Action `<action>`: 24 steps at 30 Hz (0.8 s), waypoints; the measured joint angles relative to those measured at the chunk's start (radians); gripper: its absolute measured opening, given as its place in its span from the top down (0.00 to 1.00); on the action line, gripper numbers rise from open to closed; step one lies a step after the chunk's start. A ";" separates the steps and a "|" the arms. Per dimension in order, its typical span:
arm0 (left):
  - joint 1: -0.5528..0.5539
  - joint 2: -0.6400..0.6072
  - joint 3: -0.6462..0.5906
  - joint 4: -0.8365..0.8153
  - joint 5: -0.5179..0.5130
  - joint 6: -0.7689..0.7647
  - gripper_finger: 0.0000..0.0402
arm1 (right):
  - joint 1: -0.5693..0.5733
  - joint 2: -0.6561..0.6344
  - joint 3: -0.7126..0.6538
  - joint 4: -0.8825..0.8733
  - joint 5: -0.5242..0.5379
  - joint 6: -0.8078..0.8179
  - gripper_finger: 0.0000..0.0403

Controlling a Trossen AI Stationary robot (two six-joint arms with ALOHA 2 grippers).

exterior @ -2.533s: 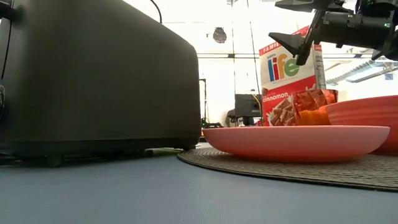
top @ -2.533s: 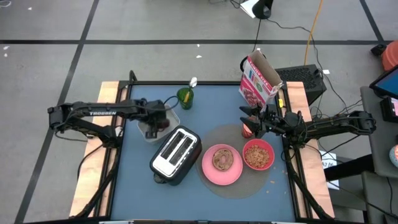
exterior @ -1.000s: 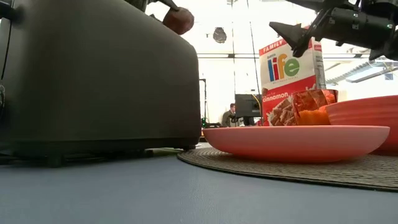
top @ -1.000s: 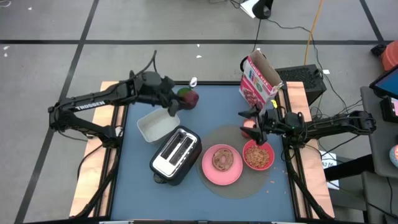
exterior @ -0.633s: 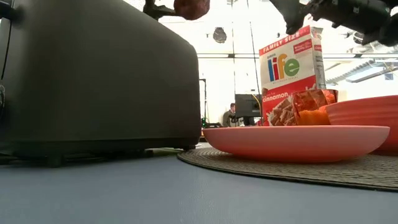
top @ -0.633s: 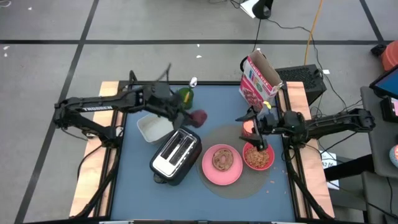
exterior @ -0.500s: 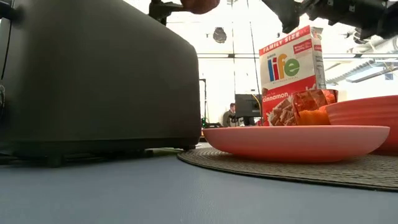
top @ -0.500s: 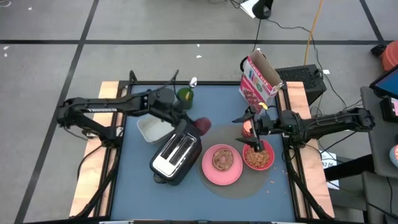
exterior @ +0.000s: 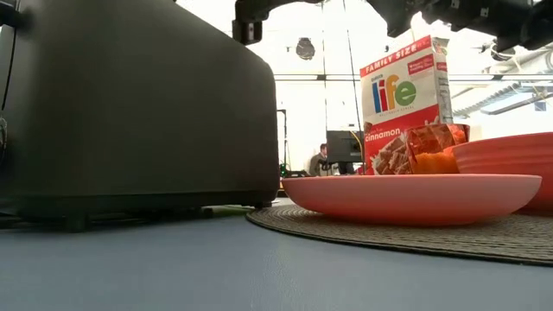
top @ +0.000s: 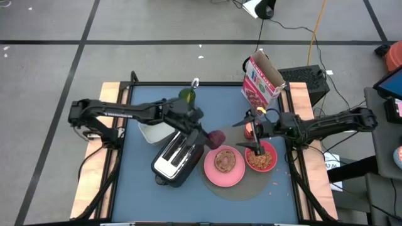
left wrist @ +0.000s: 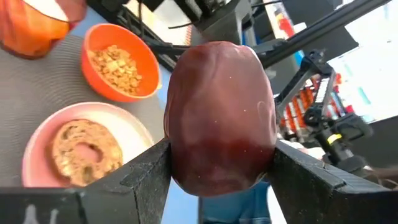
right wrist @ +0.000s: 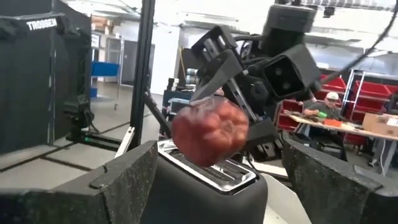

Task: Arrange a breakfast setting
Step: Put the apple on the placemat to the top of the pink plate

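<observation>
My left gripper [top: 210, 136] is shut on a dark red fruit [top: 217, 139] in the air, over the gap between the toaster [top: 178, 156] and the pink plate [top: 224, 172]. A round browned bread [top: 225, 161] lies on the plate. To its right stand the red bowl [top: 260, 157] of cereal and a small cup [top: 250, 129], all on a round grey mat [top: 213, 139]. My right gripper [top: 242, 134] hangs open above the cup and bowl, its fingers pointing toward the fruit [right wrist: 210, 132] with nothing between them. My left gripper pinches the fruit between its two fingers, one finger [left wrist: 151, 169] on each of two opposite sides [left wrist: 180, 155]. The fingers come almost level from the table's left, slanting a little down. The fruit is lifted clear of the toaster and the plate.
An open cereal box [top: 262, 80] stands at the far right. A green cup [top: 186, 95] stands at the far edge and a white container [top: 149, 130] lies left of the toaster, partly under my left arm. In the low view the toaster [exterior: 138, 104] fills the left.
My left gripper has carried the fruit from beside the green cup toward the table's right and near edge, past the toaster's far end toward the plate, rising and turning. My right gripper has rolled and risen slightly, staying open.
</observation>
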 joint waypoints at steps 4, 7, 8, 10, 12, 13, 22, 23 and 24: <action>-0.003 0.040 0.000 0.054 0.022 -0.047 0.39 | 0.000 0.033 0.000 0.010 -0.001 -0.015 0.17; -0.003 0.071 0.000 0.091 0.051 -0.083 0.39 | 0.000 0.059 0.000 0.046 -0.044 -0.009 0.17; -0.003 0.083 0.000 0.117 0.066 -0.095 0.39 | 0.000 0.067 0.000 0.062 -0.055 -0.008 0.17; -0.003 0.101 0.000 0.142 0.085 -0.119 0.39 | 0.000 0.082 0.000 0.079 -0.077 -0.007 0.17; -0.003 0.123 0.000 0.175 0.105 -0.145 0.39 | 0.000 0.097 0.000 0.092 -0.078 -0.004 0.17; -0.003 0.135 0.000 0.188 0.115 -0.157 0.39 | 0.000 0.103 0.000 0.088 -0.078 -0.004 0.17; -0.003 0.202 0.000 0.295 0.155 -0.211 0.39 | 0.000 0.165 0.000 0.097 -0.150 0.076 0.17; -0.003 0.205 0.000 0.309 0.156 -0.216 0.39 | 0.000 0.172 0.000 0.097 -0.152 0.074 0.17; -0.003 0.210 0.000 0.317 0.156 -0.222 0.39 | 0.000 0.179 0.000 0.098 -0.153 0.071 0.17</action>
